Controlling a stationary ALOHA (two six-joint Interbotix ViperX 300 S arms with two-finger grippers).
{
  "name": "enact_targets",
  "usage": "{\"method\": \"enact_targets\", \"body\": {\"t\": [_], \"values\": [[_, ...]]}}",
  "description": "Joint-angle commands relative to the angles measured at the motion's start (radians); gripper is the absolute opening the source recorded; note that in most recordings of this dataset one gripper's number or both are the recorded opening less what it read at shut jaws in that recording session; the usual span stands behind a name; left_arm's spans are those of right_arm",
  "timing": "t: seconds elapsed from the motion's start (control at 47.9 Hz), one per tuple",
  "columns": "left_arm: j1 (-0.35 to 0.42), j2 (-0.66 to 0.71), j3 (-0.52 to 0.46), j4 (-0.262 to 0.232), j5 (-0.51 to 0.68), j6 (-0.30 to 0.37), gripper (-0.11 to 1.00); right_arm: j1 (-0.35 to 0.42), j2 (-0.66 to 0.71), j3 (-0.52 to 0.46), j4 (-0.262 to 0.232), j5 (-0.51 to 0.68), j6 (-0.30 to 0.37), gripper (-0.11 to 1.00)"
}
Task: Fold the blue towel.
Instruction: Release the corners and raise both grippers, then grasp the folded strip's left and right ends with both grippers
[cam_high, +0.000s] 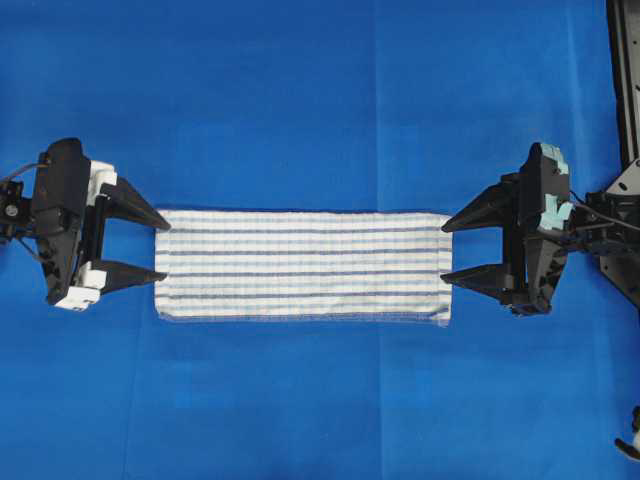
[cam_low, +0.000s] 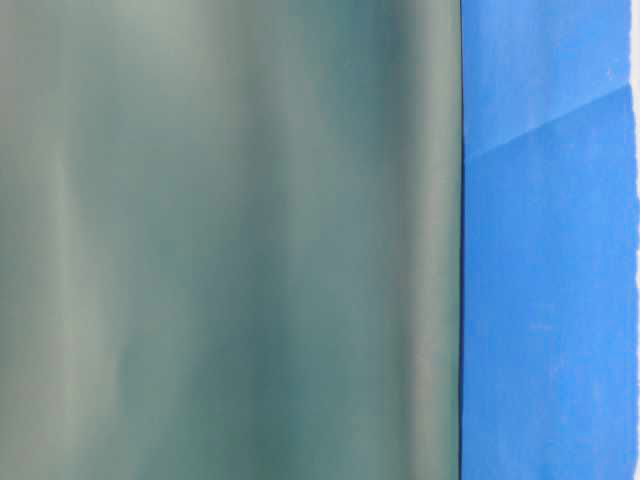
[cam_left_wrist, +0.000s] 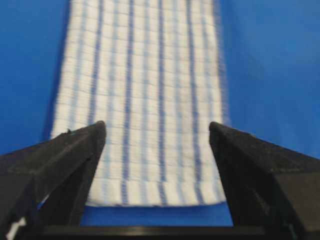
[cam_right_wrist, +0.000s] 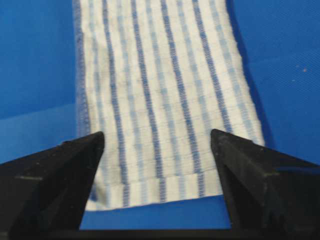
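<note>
Your blue towel (cam_high: 303, 265) lies flat as a long narrow band on the solid-blue table covering (cam_high: 300, 100), midway between the arms; the doubled hem at its short ends suggests it is already folded lengthwise. Left gripper (cam_high: 160, 250) and right gripper (cam_high: 447, 250) stand with jaws spread wide, holding nothing, each bracketing one short end. Thin woven cloth, white with fine blue stripes, stitched edges: likely limp, so pinch both ends evenly.

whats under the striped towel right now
The blue towel lies flat on the blue table covering, which shows all around its edges. Nothing bulges beneath it, but whatever sits directly under its middle is covered from view.
</note>
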Motion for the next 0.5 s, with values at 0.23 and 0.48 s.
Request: {"method": "enact_targets", "body": {"t": [0.23,0.48], "values": [[0.112,0.051,-0.041,0.002,-0.005,0.075,0.76,-0.112,0.046,-0.012,-0.003,-0.008,-0.012,0.89],[0.161,0.167,-0.064,0.000,-0.005,0.089,0.75,-0.146,0.181,-0.020,0.000,-0.077,-0.015,0.88]]}}
